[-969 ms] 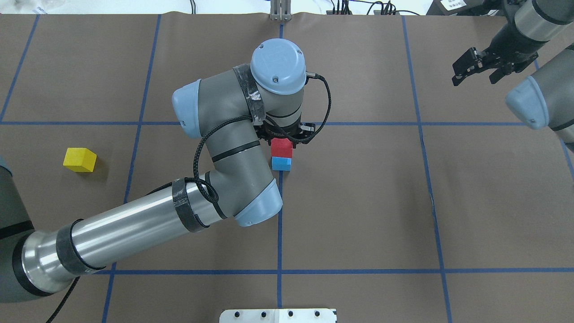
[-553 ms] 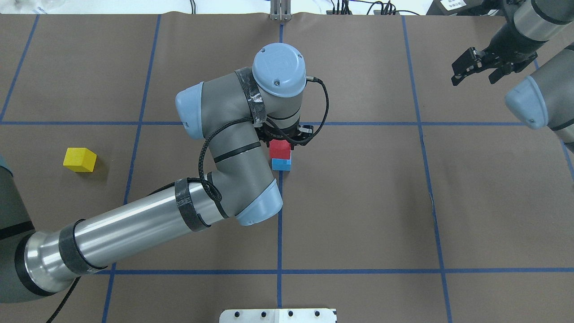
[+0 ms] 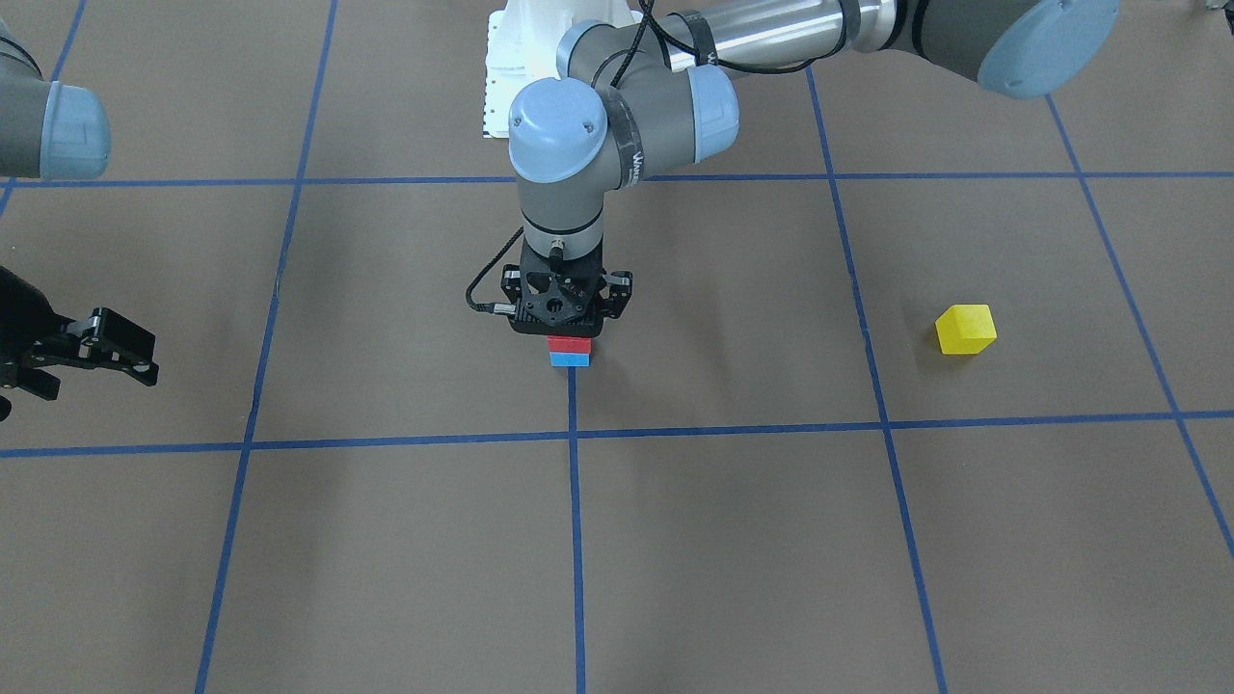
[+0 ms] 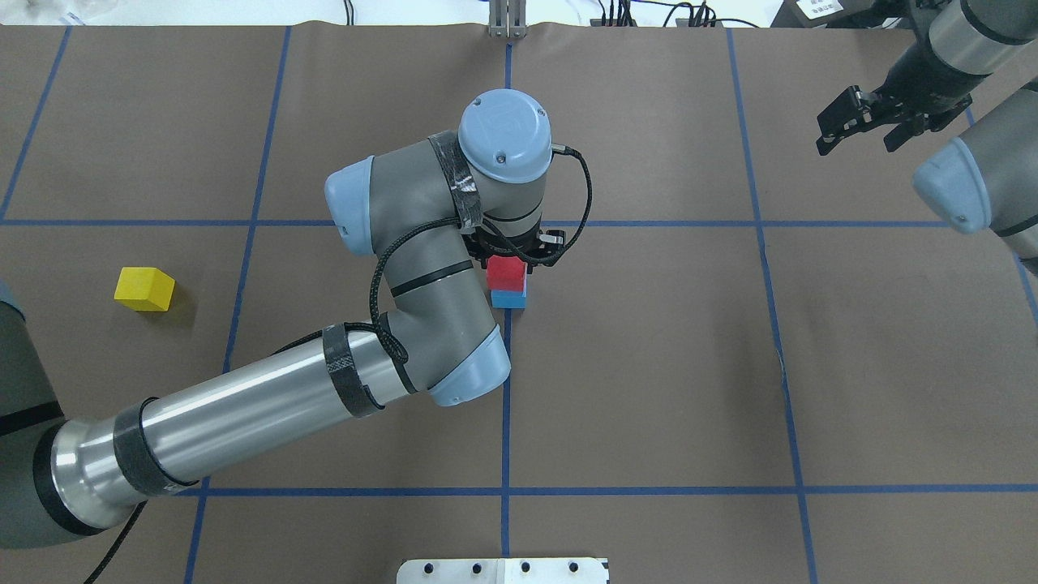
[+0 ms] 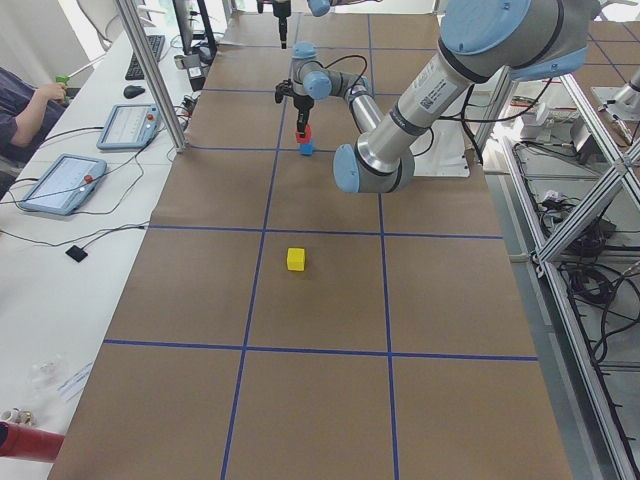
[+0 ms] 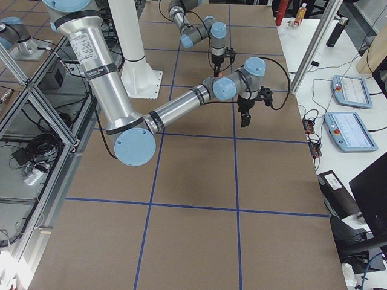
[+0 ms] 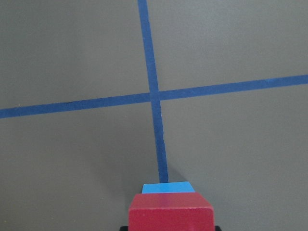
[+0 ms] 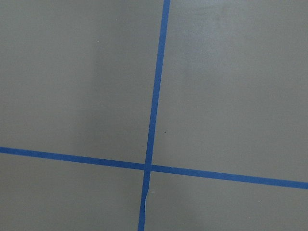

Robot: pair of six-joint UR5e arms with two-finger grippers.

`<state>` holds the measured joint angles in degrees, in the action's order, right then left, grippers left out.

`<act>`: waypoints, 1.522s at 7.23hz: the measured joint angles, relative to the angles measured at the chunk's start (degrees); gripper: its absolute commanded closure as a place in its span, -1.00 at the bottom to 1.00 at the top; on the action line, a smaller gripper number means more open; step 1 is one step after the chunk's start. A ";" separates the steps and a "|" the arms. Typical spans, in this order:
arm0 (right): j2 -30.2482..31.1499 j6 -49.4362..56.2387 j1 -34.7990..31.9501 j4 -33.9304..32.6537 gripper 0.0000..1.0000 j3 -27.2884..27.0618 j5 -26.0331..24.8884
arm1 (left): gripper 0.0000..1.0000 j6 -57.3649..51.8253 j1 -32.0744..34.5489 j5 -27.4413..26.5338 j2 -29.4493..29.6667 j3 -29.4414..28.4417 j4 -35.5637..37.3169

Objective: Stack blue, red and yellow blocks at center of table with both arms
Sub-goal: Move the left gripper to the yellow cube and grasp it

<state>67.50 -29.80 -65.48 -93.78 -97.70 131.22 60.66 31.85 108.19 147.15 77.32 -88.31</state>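
Note:
The red block sits on top of the blue block at the table's center, by the crossing of the blue tape lines. My left gripper points straight down and is shut on the red block, with the blue block right under it. The left wrist view shows the red block over the blue block. The yellow block lies alone on the table far to my left. My right gripper is open and empty, held above the far right of the table.
Blue tape lines divide the brown table cover into squares. The white robot base plate is at the near edge. My left arm's forearm stretches across the near left part of the table.
My left arm has shifted slightly and brought the red block closer down onto the blue block. The right arm and yellow block have not moved.

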 measured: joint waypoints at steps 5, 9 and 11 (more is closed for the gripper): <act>-0.03 0.08 0.00 0.00 -1.00 -0.04 0.04 | -1.00 -6.77 7.26 3.68 -4.80 13.58 8.52; -0.30 -0.04 0.07 0.08 -1.00 -0.05 -0.08 | -1.00 -22.52 15.46 6.82 -42.48 36.14 0.89; -0.44 -0.40 0.06 0.09 -1.00 -0.23 -0.09 | -1.00 -22.69 16.84 6.85 -52.56 36.08 -9.93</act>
<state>67.06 -30.20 -65.42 -93.69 -97.92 131.13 37.97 48.68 115.05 94.59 113.40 -98.23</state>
